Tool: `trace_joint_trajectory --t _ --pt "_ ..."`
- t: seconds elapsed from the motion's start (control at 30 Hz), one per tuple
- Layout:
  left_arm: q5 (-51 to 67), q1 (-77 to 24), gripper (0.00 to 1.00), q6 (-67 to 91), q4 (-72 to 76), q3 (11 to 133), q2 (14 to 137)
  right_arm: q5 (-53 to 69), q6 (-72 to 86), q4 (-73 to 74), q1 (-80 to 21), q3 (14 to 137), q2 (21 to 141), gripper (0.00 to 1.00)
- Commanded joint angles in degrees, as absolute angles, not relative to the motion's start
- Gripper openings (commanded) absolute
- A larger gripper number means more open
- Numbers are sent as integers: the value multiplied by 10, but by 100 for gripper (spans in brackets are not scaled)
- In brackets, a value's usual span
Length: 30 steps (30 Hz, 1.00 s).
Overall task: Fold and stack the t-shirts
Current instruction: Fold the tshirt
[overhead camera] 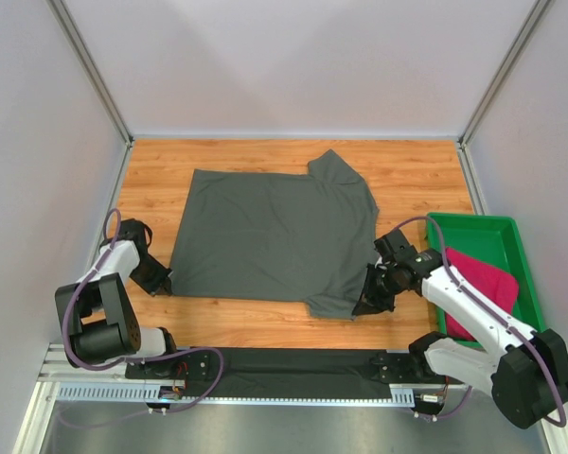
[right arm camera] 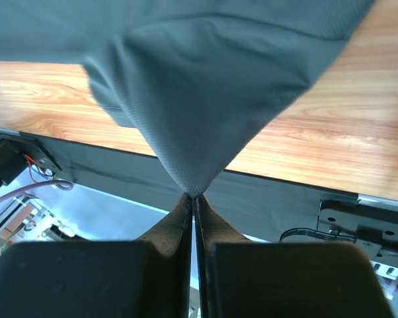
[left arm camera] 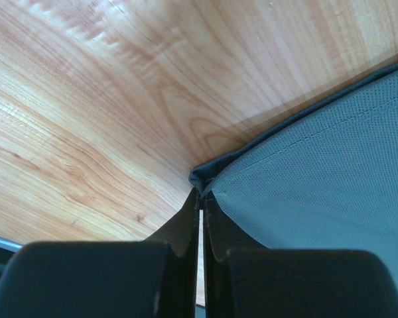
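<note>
A dark charcoal grey t-shirt (overhead camera: 275, 232) lies spread flat on the wooden table, one sleeve pointing to the back right. My left gripper (overhead camera: 161, 281) is shut on its near left hem corner (left arm camera: 202, 179), low at the table. Over at the near right corner, my right gripper (overhead camera: 367, 298) is also shut on the cloth, which rises to a peak between its fingertips (right arm camera: 194, 197) in the right wrist view. A magenta-pink t-shirt (overhead camera: 483, 284) lies crumpled in the green tray (overhead camera: 473, 225) at the right.
The green tray stands right beside my right arm. White walls with metal posts enclose the table on three sides. A black strip and the arms' mounting rail (overhead camera: 265, 374) run along the near edge.
</note>
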<state>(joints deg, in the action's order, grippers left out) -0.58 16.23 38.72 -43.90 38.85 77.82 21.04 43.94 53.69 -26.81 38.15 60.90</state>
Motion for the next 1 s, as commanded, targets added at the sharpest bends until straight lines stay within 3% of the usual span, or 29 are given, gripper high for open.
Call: trace_joint_trajectory --t 0.0,0.4,0.97 --pt "-18 167 0 374 -440 410 755 180 407 560 -267 467 628 0" --pt "-4 149 0 331 -468 513 781 136 326 608 -221 659 777 0" --pt "46 127 0 318 -479 713 972 156 258 624 -155 873 969 0"
